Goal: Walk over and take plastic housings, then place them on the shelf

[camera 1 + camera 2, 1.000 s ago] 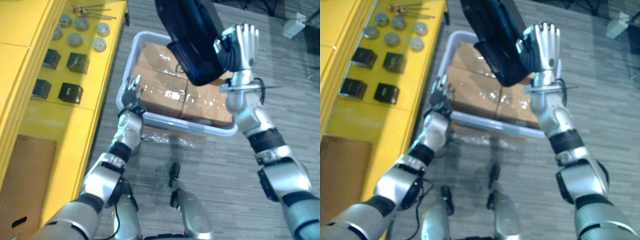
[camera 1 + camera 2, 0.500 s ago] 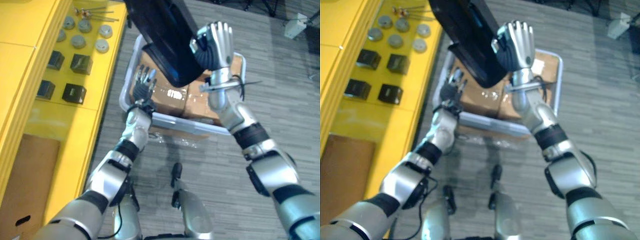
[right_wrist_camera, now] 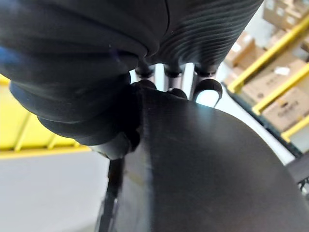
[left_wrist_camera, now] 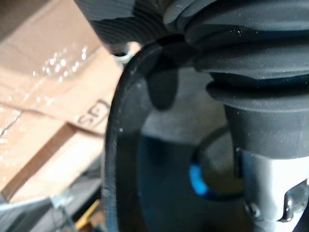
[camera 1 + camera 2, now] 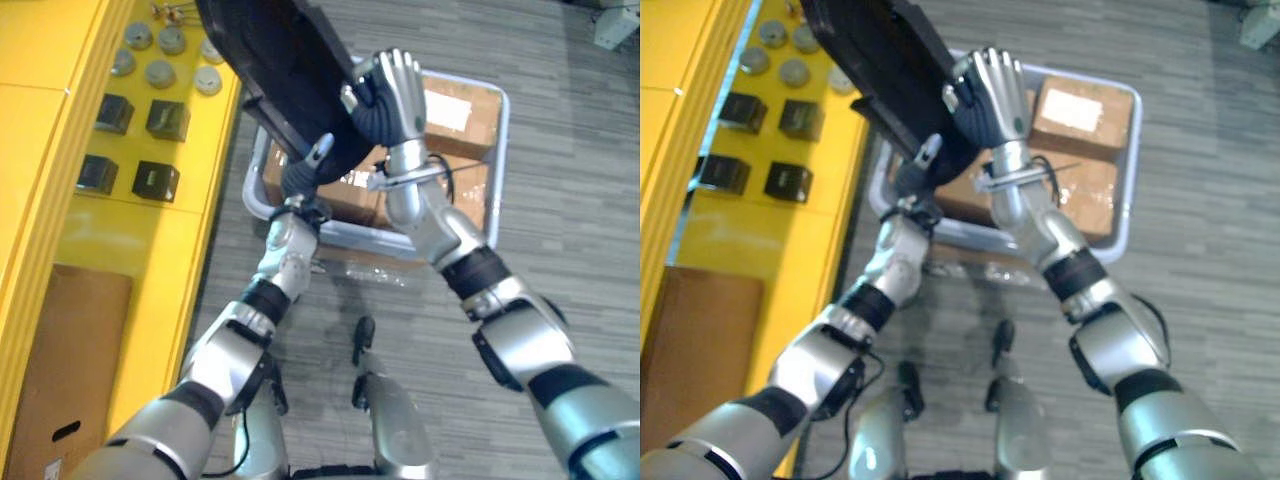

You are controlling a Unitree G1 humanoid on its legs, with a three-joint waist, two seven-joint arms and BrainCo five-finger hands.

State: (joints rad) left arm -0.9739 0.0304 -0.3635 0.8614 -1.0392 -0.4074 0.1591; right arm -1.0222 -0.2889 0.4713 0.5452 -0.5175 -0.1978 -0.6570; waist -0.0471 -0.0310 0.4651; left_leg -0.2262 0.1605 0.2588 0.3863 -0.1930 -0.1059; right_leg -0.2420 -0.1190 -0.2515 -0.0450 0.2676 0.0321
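A large black plastic housing (image 5: 275,60) is held up, tilted, between my two hands, over the grey tote beside the yellow shelf (image 5: 60,130). My right hand (image 5: 390,95) grips its right edge between thumb and fingers; in the right wrist view the fingertips (image 3: 208,91) lie over the housing's dark surface (image 3: 207,169). My left hand (image 5: 303,178) is at the housing's lower edge, one straight finger (image 5: 930,152) pointing up against it. The left wrist view has the housing's curved rim (image 4: 123,145) close to the hand's cover.
The shelf surface carries small black boxes (image 5: 155,180) and several grey round caps (image 5: 160,72). A brown cardboard box (image 5: 60,380) lies lower on the shelf. A grey tote (image 5: 503,130) with cardboard boxes (image 5: 455,105) stands on the floor beneath the housing.
The housing and my right hand have moved left toward the yellow shelf. My left hand has risen from beside the tote to the housing's lower edge.
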